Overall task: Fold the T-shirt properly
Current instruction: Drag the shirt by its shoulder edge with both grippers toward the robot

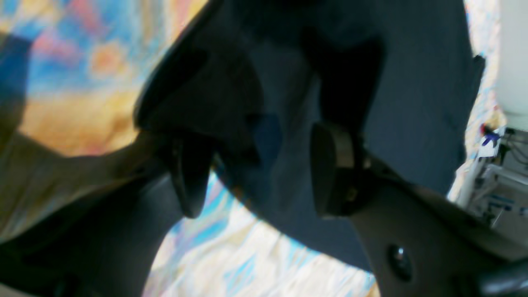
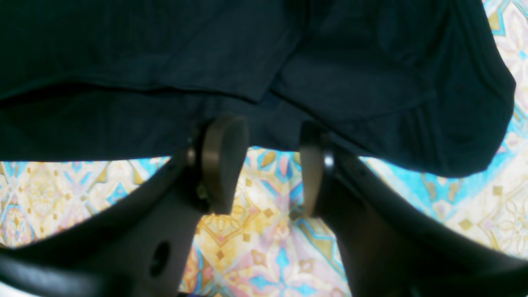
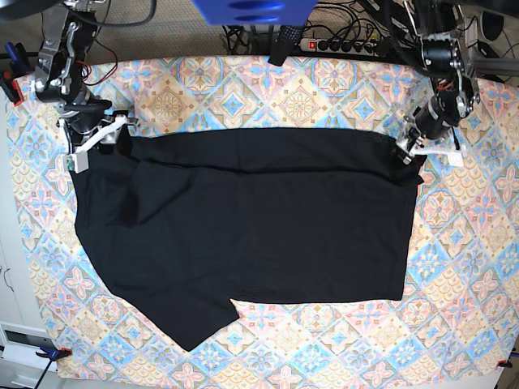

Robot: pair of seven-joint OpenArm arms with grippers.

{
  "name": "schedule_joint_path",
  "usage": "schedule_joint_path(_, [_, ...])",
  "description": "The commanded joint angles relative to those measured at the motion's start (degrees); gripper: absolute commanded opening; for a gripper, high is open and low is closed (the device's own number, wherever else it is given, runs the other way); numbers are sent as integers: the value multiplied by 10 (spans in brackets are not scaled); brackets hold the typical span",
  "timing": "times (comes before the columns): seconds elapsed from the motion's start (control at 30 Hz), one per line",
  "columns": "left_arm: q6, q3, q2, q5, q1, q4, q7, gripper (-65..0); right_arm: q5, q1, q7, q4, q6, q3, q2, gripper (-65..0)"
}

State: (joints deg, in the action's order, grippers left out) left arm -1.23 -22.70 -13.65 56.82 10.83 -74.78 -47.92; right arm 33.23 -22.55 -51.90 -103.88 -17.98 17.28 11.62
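Observation:
The black T-shirt (image 3: 259, 219) lies spread flat on the patterned tablecloth, with one sleeve reaching the front left. My left gripper (image 3: 409, 152) is at the shirt's far right corner. In the left wrist view it (image 1: 255, 136) is open, its fingers wide apart with a fold of the dark cloth (image 1: 412, 103) between and behind them. My right gripper (image 3: 105, 144) is at the shirt's far left corner. In the right wrist view it (image 2: 268, 126) is open, its fingertips well above the shirt's edge (image 2: 144, 82) with the tablecloth showing in the gap.
The patterned tablecloth (image 3: 243, 89) covers the whole table. A power strip and cables (image 3: 340, 44) lie behind the far edge. A clamp (image 3: 49, 352) sits at the front left corner. A white unit (image 1: 513, 57) shows at the right of the left wrist view.

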Motion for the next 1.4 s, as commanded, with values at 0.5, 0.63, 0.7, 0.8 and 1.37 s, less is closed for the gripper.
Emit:
schedule_joint_path(0.5, [10, 32, 0, -9, -1, 4, -13, -644, 7, 43, 10, 171, -3, 120, 6, -332])
schedule_joint_path(0.63, [10, 32, 0, -9, -1, 4, -14, -644, 7, 64, 10, 193, -3, 120, 6, -332])
schedule_joint_path(0.7, [10, 32, 0, -9, -1, 4, -14, -644, 7, 76, 10, 206, -3, 120, 6, -332])
schedule_joint_path(0.8, [10, 31, 0, -9, -1, 4, -14, -644, 7, 102, 10, 230, -3, 119, 6, -332])
schedule_joint_path(1.37, [10, 31, -3, -9, 0, 4, -15, -644, 5, 188, 16, 364, -3, 123, 7, -334])
